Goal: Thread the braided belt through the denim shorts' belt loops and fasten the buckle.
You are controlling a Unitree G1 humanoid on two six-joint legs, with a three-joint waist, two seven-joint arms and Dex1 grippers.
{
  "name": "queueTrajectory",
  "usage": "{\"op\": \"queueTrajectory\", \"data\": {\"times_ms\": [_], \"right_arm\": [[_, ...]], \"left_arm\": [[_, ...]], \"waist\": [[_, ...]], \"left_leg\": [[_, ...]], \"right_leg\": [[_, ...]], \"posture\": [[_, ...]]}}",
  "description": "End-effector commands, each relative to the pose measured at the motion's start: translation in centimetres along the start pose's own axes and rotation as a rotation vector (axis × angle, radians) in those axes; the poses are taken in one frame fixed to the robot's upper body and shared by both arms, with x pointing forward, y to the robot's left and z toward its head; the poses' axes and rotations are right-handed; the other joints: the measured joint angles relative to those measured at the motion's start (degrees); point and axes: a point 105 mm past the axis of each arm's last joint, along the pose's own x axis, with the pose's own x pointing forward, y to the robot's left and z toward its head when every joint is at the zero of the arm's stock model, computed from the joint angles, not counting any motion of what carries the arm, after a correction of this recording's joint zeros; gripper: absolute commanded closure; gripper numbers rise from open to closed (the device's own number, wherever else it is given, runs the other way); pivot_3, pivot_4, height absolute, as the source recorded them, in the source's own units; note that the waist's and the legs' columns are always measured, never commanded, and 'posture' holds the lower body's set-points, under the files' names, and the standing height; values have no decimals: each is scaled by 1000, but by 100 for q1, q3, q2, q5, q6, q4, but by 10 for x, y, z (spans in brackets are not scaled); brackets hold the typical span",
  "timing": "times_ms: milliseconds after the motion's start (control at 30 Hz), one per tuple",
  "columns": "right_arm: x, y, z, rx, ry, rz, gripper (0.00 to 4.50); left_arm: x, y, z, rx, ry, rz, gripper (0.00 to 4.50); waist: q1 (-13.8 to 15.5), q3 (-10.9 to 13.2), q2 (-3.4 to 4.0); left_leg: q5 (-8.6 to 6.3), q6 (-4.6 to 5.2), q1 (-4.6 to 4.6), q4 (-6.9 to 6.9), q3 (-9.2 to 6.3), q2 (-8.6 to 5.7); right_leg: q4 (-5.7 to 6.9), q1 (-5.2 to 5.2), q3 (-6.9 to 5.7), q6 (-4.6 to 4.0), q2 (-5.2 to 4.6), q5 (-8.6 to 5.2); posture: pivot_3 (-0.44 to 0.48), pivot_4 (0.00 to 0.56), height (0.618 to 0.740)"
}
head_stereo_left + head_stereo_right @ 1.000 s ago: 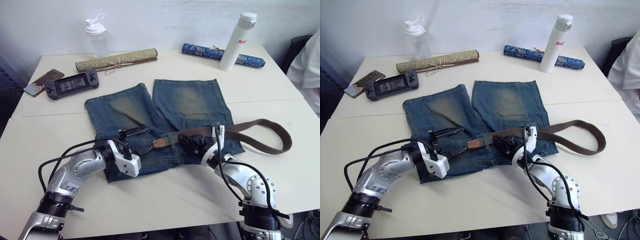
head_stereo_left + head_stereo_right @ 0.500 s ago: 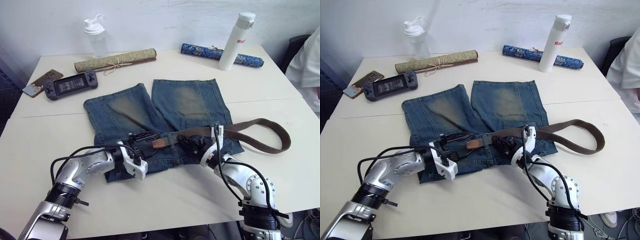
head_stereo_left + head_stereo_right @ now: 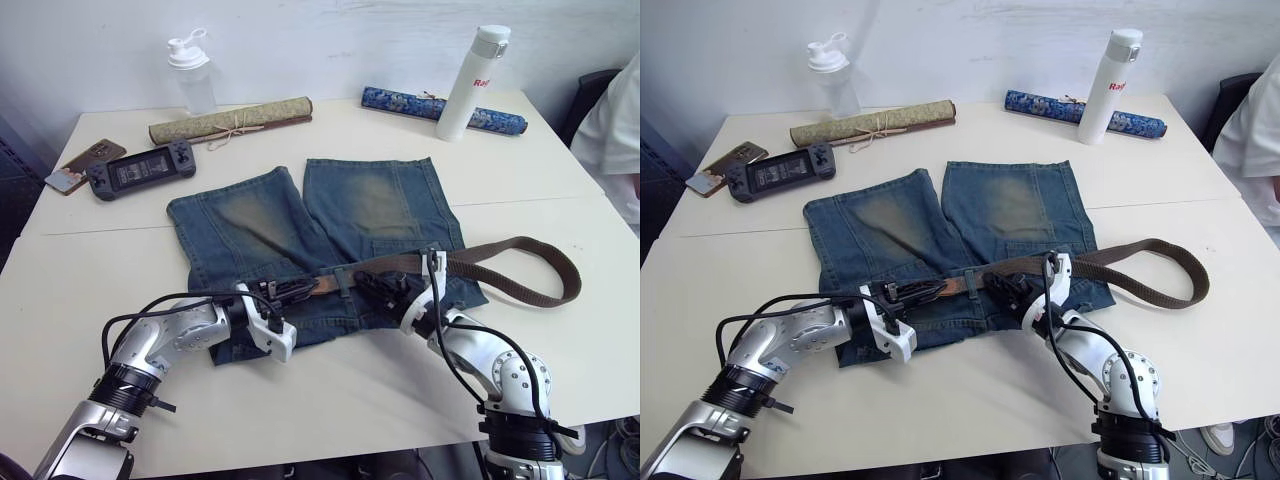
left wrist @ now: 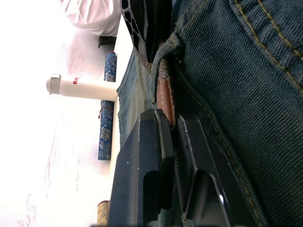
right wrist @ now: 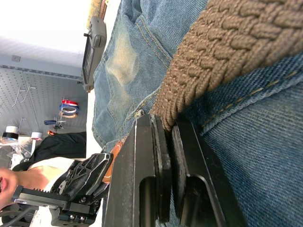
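Note:
The denim shorts point(image 3: 300, 215) lie flat on the white table, waistband towards me. The braided belt point(image 3: 520, 245) runs along the waistband and curls in a long bend out to the right. Its brown leather tip point(image 3: 322, 284) sticks out from under a belt loop point(image 3: 344, 282) near the waistband's middle. My left gripper point(image 3: 297, 290) is shut on that tip point(image 4: 166, 97). Just right of the loop, my right gripper point(image 3: 375, 284) is shut on the woven strap point(image 5: 199, 71). The buckle is hidden.
Along the table's back stand a clear shaker bottle point(image 3: 192, 72), a rolled tan mat point(image 3: 232, 120), a blue patterned roll point(image 3: 440, 108) and a white flask point(image 3: 476, 80). A game handheld point(image 3: 140, 170) and phone point(image 3: 82, 160) lie back left. A person's white sleeve point(image 3: 615, 130) is at the right edge.
My left gripper moved right along the waistband to the leather tip and shut on it. The right gripper and the strap stayed put.

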Motion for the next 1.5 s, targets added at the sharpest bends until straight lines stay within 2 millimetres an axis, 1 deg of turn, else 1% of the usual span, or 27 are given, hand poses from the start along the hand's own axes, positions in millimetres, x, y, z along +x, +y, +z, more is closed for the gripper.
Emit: {"op": "queueTrajectory", "data": {"times_ms": [33, 133, 200, 233, 333, 367, 400, 433, 467, 500, 533, 567, 600, 667, 733, 800, 833, 867, 933, 1033, 1100, 1200, 1300, 1400, 1433, 1467, 1500], "right_arm": [[-2, 12, 1, -30, 4, 38, 4500], [-3, 15, 6, -22, -25, 35, 4500], [-7, 18, 11, 1, -51, 46, 3672], [-9, 22, 12, -6, -56, 52, 3380], [-24, 28, 19, -87, -63, 56, 1917], [-31, 31, 22, -147, -59, 60, 1446], [-38, 35, 22, -259, -32, 58, 952], [-47, 41, 20, -438, 5, 52, 459], [-52, 44, 17, -561, 40, 48, 53], [-61, 48, 12, -787, 76, 48, 53], [-67, 51, 7, -937, 111, 63, 53], [-74, 46, -2, -1104, 178, 64, 53], [-79, 41, -10, -1213, 237, 77, 53], [-86, 23, -22, -1428, 344, 95, 53], [-88, 2, -26, -1616, 410, 83, 53], [-86, -20, -21, -1783, 427, 22, 53], [-81, -29, -9, -1892, 392, -59, 53], [-77, -35, 1, -1976, 353, -119, 53], [-70, -39, 8, -2077, 315, -154, 53], [-65, -48, 4, -2169, 333, -148, 53], [-62, -54, 3, -2190, 333, -163, 53], [-62, -62, -2, -2182, 346, -176, 799], [-61, -60, -4, -2186, 324, -165, 2229], [-60, -58, -2, -2198, 298, -172, 3879], [-60, -59, -1, -2196, 298, -180, 4245], [-60, -60, 0, -2196, 297, -190, 4385], [-60, -61, 1, -2195, 297, -197, 4385]], "left_arm": [[-1, 6, -1, 22, 10, 18, 4429], [-1, 6, -1, 22, 13, 18, 4429], [0, 6, -1, 17, 15, 19, 4500], [0, 6, -1, 15, 16, 20, 4500], [1, 6, -1, 6, 17, 22, 4500], [1, 6, -1, 1, 17, 22, 4500], [1, 6, -1, -1, 17, 22, 4500], [1, 6, 0, -6, 16, 22, 4500], [2, 6, 0, -10, 15, 22, 4500], [2, 7, 1, -12, 13, 23, 4500], [2, 7, 1, -13, 12, 24, 4500], [2, 8, 2, -16, 10, 25, 4500], [2, 8, 2, -19, 9, 26, 4500], [3, 8, 3, -24, 7, 25, 4500], [4, 8, 3, -30, 7, 27, 4500], [4, 8, 3, -34, 5, 26, 4500], [5, 8, 4, -36, 3, 26, 4500], [5, 8, 4, -37, 2, 25, 4500], [5, 9, 5, -40, -1, 27, 4500], [6, 10, 6, -44, -2, 28, 4500], [5, 9, 6, -43, -3, 24, 4500], [5, 11, 5, -42, 1, 27, 4500], [5, 12, 4, -42, 4, 30, 4500], [6, 12, 4, -40, 4, 29, 4500], [6, 12, 4, -39, 4, 29, 4500], [6, 12, 4, -37, 3, 29, 4500], [6, 13, 5, -36, 2, 29, 4500]], "waist": [[1, 0, 0], [1, 0, 0], [2, 0, 0], [3, 0, 0], [4, 0, 0], [5, 0, 0], [8, 0, 0], [12, 3, 4], [14, 5, 8], [19, 5, 8], [28, 5, 9], [31, 5, 8], [32, 3, 3], [33, 4, -4], [33, 8, -11], [34, 10, -18], [36, 12, -22], [33, 12, -23], [38, 5, -34], [104, 2, -39], [134, -5, -51], [137, -17, -70], [144, -18, -72], [150, -18, -71], [151, -18, -71], [151, -18, -71], [151, -18, -71]], "left_leg": [[0, 0, 0, 0, 0, 0], [0, 0, 0, 0, 0, 0], [0, 0, 0, 1, 0, 0], [0, 0, 0, 1, 0, 0], [0, 0, 0, 2, 0, -1], [0, 0, 0, 2, 0, -2], [0, 0, 0, 1, 0, -2], [-1, 2, -1, 2, 0, -3], [-2, 4, -2, 5, 2, -6], [-3, 6, -1, 3, 4, -8], [-3, 7, -1, 5, 2, -6], [-4, 7, -2, 4, 3, -8], [-3, 6, 2, -2, 2, -4], [-2, -2, 2, 1, -2, 0], [0, -6, 4, 6, 3, -2], [2, -4, 5, 15, 9, -8], [3, -3, 6, 22, 10, -8], [3, -3, 6, 27, 10, -10], [8, -7, 11, 30, 9, -8], [11, -9, 11, 33, 5, -8], [11, -9, 14, 37, 5, -6], [11, -10, 19, 41, 4, -2], [11, -10, 21, 42, 3, -3], [10, -9, 19, 44, 3, -6], [10, -9, 19, 44, 3, -6], [11, -9, 19, 45, 3, -6], [11, -9, 19, 46, 2, -6]], "right_leg": [[0, 0, -1, 0, 0, 0], [0, 0, -1, 0, 0, 0], [1, 0, -1, 0, 0, 0], [1, 0, 0, 0, -1, 0], [1, 0, 1, 0, -2, 0], [0, 0, 1, 0, -3, 0], [0, 0, 2, 0, -4, 0], [-1, 1, 1, 0, -5, 0], [-2, 0, 2, 1, -8, 0], [-1, -2, 2, 2, -13, 0], [-4, 0, 1, 2, -12, 0], [-21, -6, 1, 4, -15, -1], [-23, -3, 0, 5, -12, -2], [-24, -2, -10, 4, -3, -2], [-20, -1, -29, 5, -3, -2], [-15, 1, -44, 6, -9, -1], [-12, 3, -45, 7, -11, -1], [-10, 4, -46, 8, -14, 0], [-7, 9, -47, 8, -13, 0], [-5, 12, -51, 7, -13, 0], [-3, 14, -51, 7, -10, -1], [3, 19, -50, 6, -6, -1], [10, 19, -48, 6, -10, -1], [22, 16, -48, 6, -13, -1], [27, 17, -49, 6, -13, -1], [29, 17, -49, 6, -13, -1], [29, 17, -50, 6, -13, -1]], "posture": [[0, 150, 717], [0, 150, 717], [0, 150, 717], [0, 150, 717], [0, 150, 717], [0, 150, 717], [0, 150, 717], [0, 150, 717], [0, 150, 717], [0, 150, 717], [0, 150, 717], [0, 150, 717], [0, 150, 717], [0, 150, 717], [0, 150, 717], [0, 150, 717], [0, 150, 717], [0, 150, 717], [0, 150, 717], [0, 150, 717], [0, 150, 717], [0, 150, 717], [0, 150, 717], [0, 150, 717], [0, 150, 717], [0, 150, 717], [0, 150, 717]]}}
